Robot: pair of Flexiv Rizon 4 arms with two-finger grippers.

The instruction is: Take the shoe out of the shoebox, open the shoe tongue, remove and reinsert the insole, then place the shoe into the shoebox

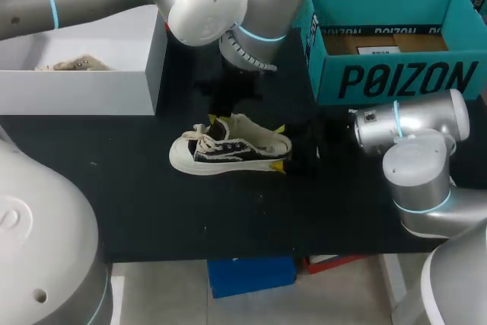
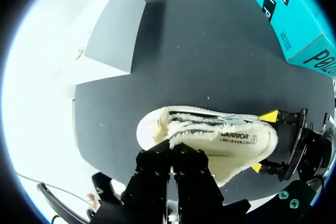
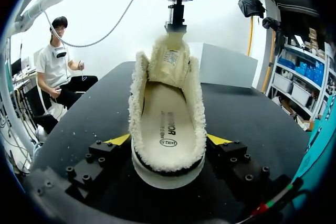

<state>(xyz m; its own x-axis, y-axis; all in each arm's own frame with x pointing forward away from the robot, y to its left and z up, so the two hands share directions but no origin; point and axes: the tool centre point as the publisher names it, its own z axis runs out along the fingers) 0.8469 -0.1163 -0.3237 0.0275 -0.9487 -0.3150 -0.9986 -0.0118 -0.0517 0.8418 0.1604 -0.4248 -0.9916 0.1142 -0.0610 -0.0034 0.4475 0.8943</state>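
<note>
A black table is seen across the middle of the frame. At the upper right, an open teal box is set on it, with brown cardboard lying inside.

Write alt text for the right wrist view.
A cream fleece-lined shoe lies on a black table, its heel clamped from both sides by the right gripper. Its insole shows inside, and the left gripper meets the top of the raised tongue.
</note>
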